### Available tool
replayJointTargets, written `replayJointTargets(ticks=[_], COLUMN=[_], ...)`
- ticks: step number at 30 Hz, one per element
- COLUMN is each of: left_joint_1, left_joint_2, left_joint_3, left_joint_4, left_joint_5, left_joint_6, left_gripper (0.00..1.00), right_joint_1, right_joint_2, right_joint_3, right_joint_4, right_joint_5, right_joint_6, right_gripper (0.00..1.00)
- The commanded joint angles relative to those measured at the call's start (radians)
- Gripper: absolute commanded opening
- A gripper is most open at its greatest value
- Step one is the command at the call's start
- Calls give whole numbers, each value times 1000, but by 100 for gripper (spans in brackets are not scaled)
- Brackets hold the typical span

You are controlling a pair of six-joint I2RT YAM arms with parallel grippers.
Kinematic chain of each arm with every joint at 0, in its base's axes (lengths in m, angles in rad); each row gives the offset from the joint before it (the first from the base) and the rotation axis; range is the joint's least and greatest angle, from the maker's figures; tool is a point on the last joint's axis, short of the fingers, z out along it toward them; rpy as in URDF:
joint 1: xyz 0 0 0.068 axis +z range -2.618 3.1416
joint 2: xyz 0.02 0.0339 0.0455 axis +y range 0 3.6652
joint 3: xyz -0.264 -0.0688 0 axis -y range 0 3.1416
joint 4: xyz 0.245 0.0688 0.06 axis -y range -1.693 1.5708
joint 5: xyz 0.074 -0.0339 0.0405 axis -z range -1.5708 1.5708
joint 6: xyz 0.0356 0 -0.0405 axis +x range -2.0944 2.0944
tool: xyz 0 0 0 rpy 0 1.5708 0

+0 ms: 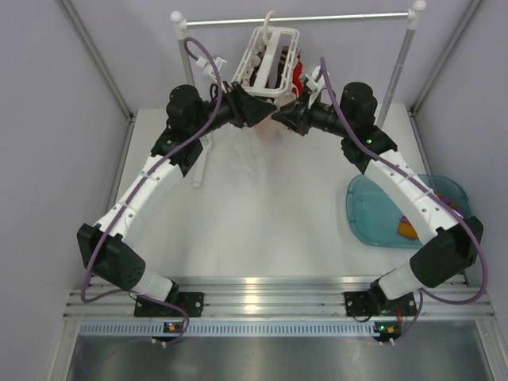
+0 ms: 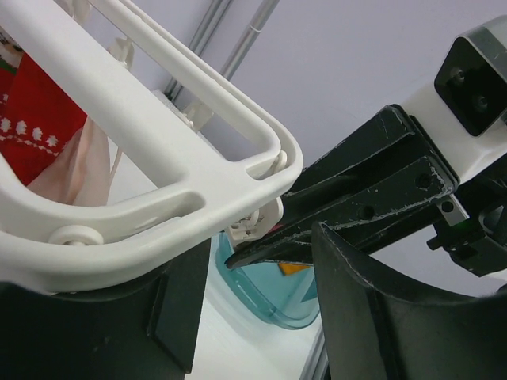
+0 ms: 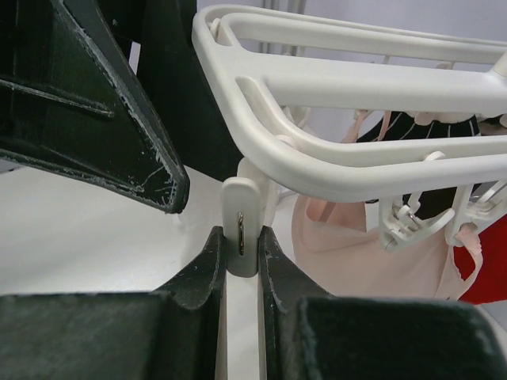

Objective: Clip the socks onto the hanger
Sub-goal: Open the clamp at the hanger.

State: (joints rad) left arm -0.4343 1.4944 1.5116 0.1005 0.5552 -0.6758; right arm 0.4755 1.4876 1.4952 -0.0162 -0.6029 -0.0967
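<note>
The white hanger [image 1: 274, 44] hangs from the rail, with a red sock [image 1: 298, 78] and a pale pink sock [image 3: 356, 249] dangling under it. A dark sock [image 3: 412, 127] shows behind the frame. My right gripper [image 3: 242, 245] is shut on a small white clip [image 3: 242, 222] at the frame's near corner, squeezing its flat tab between both fingers. My left gripper [image 2: 253, 317] stands open just under the same corner of the hanger [image 2: 158, 158], nothing between its fingers. In the top view both grippers meet below the frame, left [image 1: 255, 111] and right [image 1: 279, 117].
A teal bin [image 1: 373, 218] sits on the table at the right with an orange sock [image 1: 406, 230] in it. The silver rail [image 1: 317, 17] on white posts spans the back. Grey walls close in both sides.
</note>
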Motion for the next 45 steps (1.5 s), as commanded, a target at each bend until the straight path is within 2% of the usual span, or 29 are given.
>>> replayJointTargets(ticks=[1,7,14,30,33,34,37,38,40,41,44,45], left_joint_1=[-18,-35,-49,-58,-58,-58,-55,-55,-55,-55,-54,-53], left_joint_2=[-11,-3,15,47,52,53,53,52,53,52,50,52], left_joint_3=[55,78,94,122,131,130,127,127,127,124,121,118], left_joint_4=[-7,-25,-27,-51,-59,-61,-56,-55,-51,-50,-50,-50], left_joint_5=[-44,-100,-135,-121,-132,-141,-147,-150,-146,-146,-143,-140], left_joint_6=[88,140,151,130,114,110,87,73,65,61,55,55], left_gripper=[58,54,53,46,40,33,23,14,6,0,0,0], right_joint_1=[17,28,35,40,41,43,43,44,45,45,32,16], right_joint_2=[-3,-4,-9,-7,-9,-10,-13,-18,-23,-36,-76,-88], right_joint_3=[57,62,62,63,63,63,57,54,54,48,-9,-21], right_joint_4=[19,-21,-34,-41,-44,-44,-60,-65,-100,-109,-132,-148], right_joint_5=[-5,-3,5,28,22,22,20,25,34,41,75,75], right_joint_6=[17,12,0,-8,-12,-14,-31,-37,-63,-70,-86,-86], right_gripper=[0,0,0,0,0,0,0,6,24,42,65,66])
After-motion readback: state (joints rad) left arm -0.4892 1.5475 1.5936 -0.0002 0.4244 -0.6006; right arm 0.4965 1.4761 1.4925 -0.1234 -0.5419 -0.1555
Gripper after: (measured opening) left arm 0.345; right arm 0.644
